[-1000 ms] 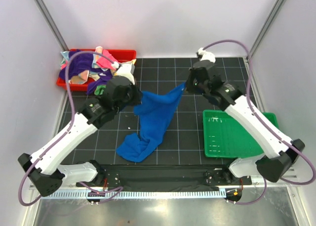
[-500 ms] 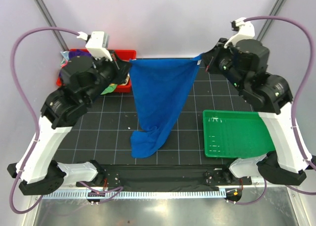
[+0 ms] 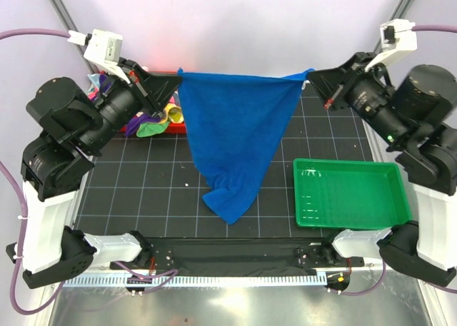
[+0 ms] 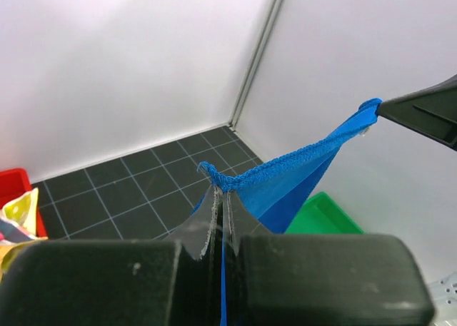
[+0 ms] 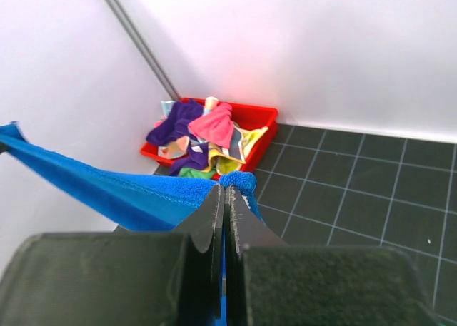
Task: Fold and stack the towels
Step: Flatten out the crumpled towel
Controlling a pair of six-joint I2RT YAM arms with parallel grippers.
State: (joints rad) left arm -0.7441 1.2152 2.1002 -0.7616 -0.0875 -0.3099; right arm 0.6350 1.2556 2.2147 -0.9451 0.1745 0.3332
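A royal blue towel [image 3: 235, 133] hangs stretched in the air between both arms, its top edge taut and its lower part bunched to a point near the mat. My left gripper [image 3: 176, 75] is shut on the towel's left top corner [image 4: 220, 180]. My right gripper [image 3: 308, 75] is shut on the right top corner [image 5: 239, 182]. More towels [image 5: 203, 137] in purple, pink, yellow and green lie heaped in the red tray [image 3: 132, 130] at the back left, partly hidden behind the left arm.
A green plastic tray [image 3: 350, 194] sits on the right of the black gridded mat [image 3: 143, 190]. White walls with metal posts [image 5: 136, 37] enclose the back and sides. Purple cables loop from both arms.
Both arms have risen and spread apart, lifting the blue towel off the mat and pulling its top edge straight. The bunched lower end has come up and shifted right.
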